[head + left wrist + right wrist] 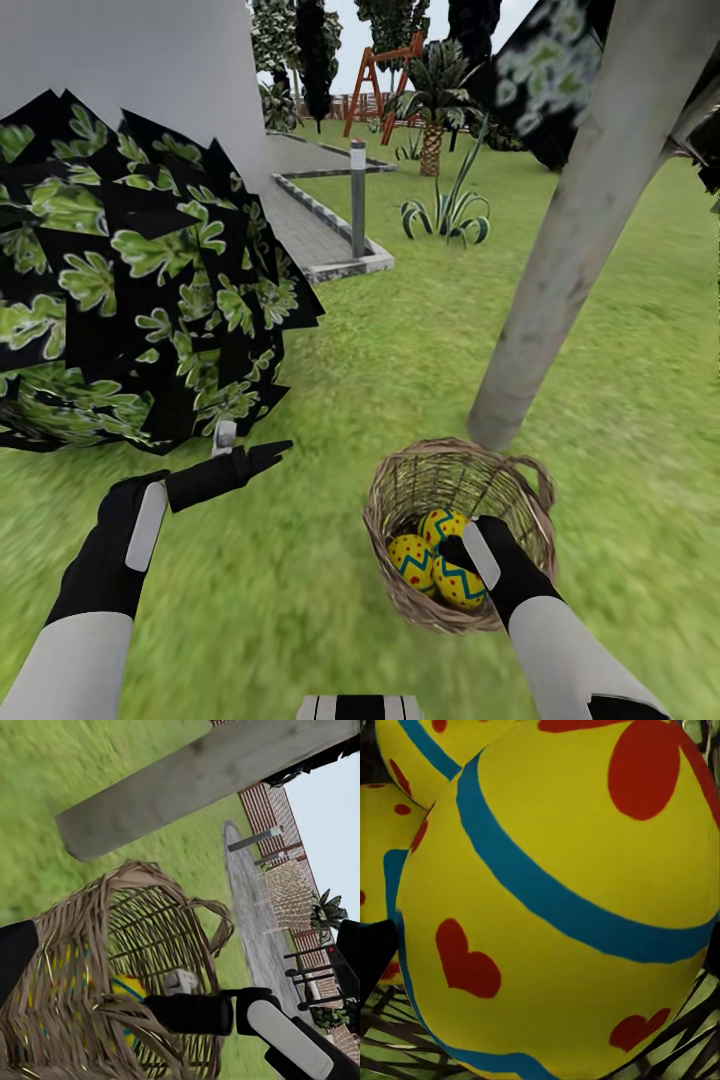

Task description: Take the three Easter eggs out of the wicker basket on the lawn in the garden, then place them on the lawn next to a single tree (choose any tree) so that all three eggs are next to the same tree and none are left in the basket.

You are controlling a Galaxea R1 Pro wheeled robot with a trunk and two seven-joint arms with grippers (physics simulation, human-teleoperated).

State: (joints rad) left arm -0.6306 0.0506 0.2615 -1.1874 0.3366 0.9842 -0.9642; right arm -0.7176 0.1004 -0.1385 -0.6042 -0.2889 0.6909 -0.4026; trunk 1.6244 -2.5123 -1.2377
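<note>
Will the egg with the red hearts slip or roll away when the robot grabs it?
It might slip: the heart egg looks smooth and rounded, with little for the right pincer to catch on. If it is dropped on the open lawn, it would probably roll. Inside the wicker basket, the woven walls and the other eggs should stop it.

Head camera overlooks wicker basket; wrist cameras view it (right closest).

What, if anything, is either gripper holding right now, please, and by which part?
Left gripper: nothing. Right gripper is down in the wicker basket at the hearts egg, but a hold cannot be told.
</note>
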